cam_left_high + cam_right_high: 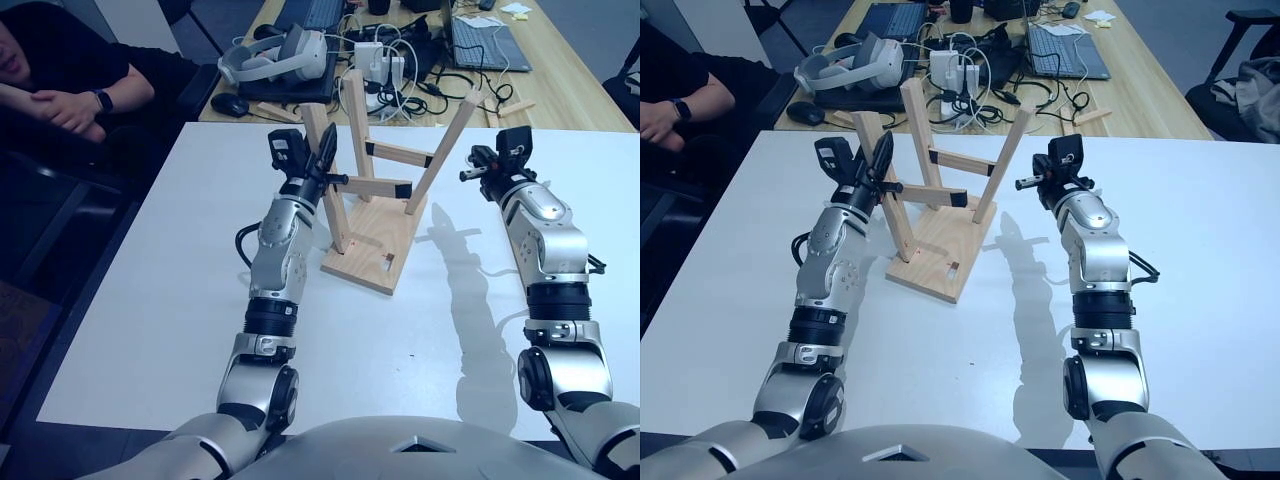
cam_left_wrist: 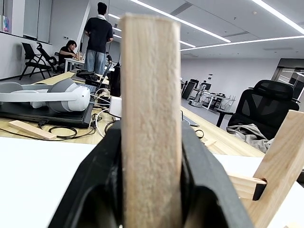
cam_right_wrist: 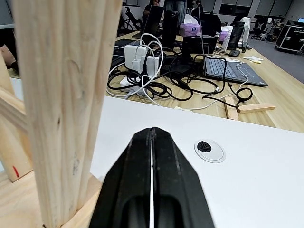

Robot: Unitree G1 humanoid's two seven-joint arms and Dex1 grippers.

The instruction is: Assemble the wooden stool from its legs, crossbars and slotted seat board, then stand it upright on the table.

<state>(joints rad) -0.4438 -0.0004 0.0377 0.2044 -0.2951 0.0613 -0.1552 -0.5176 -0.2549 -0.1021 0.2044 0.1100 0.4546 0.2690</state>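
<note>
Head camera: the stool [image 1: 360, 130] rests upside down near the middle of the white worktop [image 1: 150, 300]. Its seat board [image 1: 365, 258] lies flat and its legs point up, tied together by crossbars [image 1: 400, 154]. The left gripper [image 1: 325, 162] has its jaws clamped on the left-hand leg [image 1: 338, 215], about halfway up. The right gripper [image 1: 470, 173] hangs just beside the right-hand leg [image 1: 447, 150], apart from it.

Left wrist: the left-hand leg [image 2: 151, 95] sits squarely between the black jaws, with wood showing above them.

Right wrist: the right gripper [image 3: 152, 156] has its jaws pressed together with nothing between them. The right-hand leg [image 3: 66, 95] rises close alongside from the seat board [image 3: 14, 204].

The frame still lacks its fourth leg, so the likely step is fitting that leg before turning the stool over. For the turn, the right jaws should open and take the right-hand leg at a height matching the left hold. Both arms should then lift and roll together. A one-sided pull could lever a leg out of its slot.
</note>
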